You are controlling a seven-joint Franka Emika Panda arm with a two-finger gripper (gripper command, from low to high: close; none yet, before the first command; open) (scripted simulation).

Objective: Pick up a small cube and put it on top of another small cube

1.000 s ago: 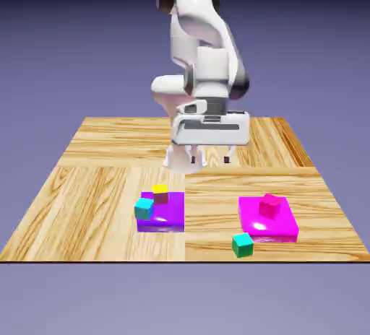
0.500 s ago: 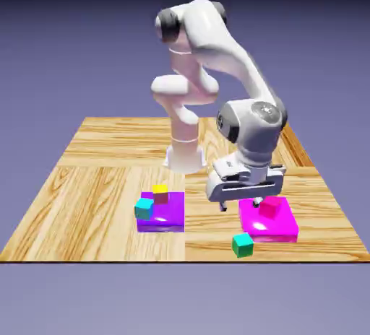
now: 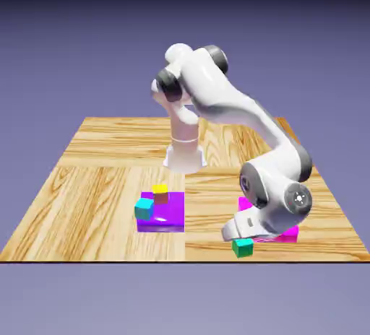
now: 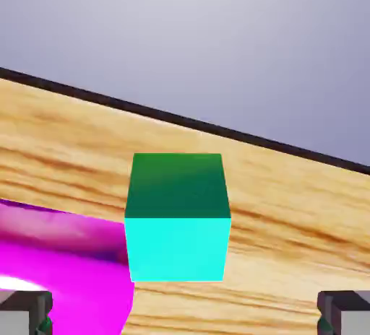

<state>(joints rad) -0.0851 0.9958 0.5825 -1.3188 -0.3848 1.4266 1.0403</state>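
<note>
1. Hand view: claw (image 4: 185,313) was wide apart, its two grey tips at the bottom left and bottom right corners. Nothing was clamped.
2. Same view: green cube (image 4: 178,218) sat a little left of the middle, above the level of the tips and sideways between them, touching neither. Dark green face on top, bright cyan-teal face below it in the picture.
3. Same view: magenta block (image 4: 69,290) filled the lower left, partly behind the cube. Wood-grain desk (image 4: 289,218) ran behind both, its dark edge slanting down to the right. Pale backdrop (image 4: 217,30) above that.
4. Exterior view: arm (image 3: 235,110) reached toward the camera and the view's right, hand low, just over and behind the green cube. Tips hidden here, so the opening couldn't be told from this side.
5. Same view: green cube was on the desk near its front edge, in the view's right half, with its upper part close under the hand. Magenta block was mostly covered by the arm.
6. Same view, left half: purple block (image 3: 166,222), cyan cube (image 3: 144,209) at its left side, yellow-topped cube (image 3: 160,193) at its far side. Exact contact of those two with the block was unclear.
</note>
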